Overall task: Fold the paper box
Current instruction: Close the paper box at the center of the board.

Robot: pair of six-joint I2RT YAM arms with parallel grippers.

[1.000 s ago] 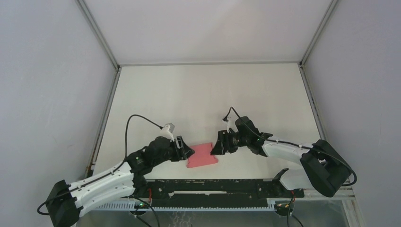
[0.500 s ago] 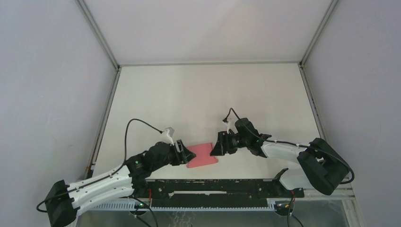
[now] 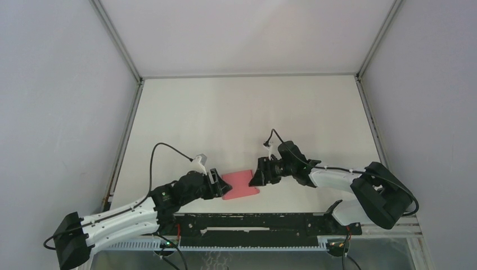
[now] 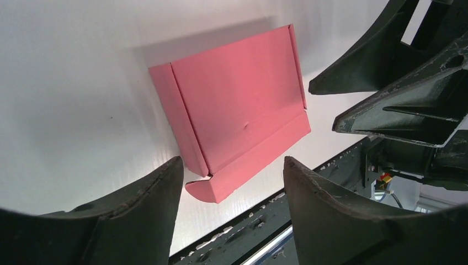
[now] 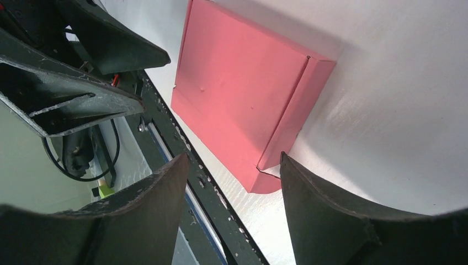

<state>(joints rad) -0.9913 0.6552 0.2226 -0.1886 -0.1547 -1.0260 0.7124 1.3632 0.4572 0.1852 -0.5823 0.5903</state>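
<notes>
The table (image 3: 242, 118) is smooth and white, and we think that is the first hazard: a thin card pushed from one side may skid rather than bend. The paper box (image 3: 242, 184) lies flat near the table's near edge, just beyond the black rail (image 3: 253, 224), so a stray shove toward us could send it onto or under that rail.

The left gripper (image 3: 216, 184) and right gripper (image 3: 259, 173) flank the box closely, one at each end. Both have their fingers spread wide and hold nothing. Working so near each other, they could knock together if both reach in at once.

A pinch set off a crease could crumple a panel instead of raising it. The narrow side flap (image 4: 178, 118) and the long flap (image 4: 251, 160) with its rounded corner look easy to bend the wrong way.

From above, the left gripper covers the box's left end. We cannot tell whether any fingertip touches the card or the table. The box's underside is hidden, and each wrist view cuts off its own fingers. A faint dent (image 4: 245, 125) marks the main panel; whether it is a tear, we cannot say.
</notes>
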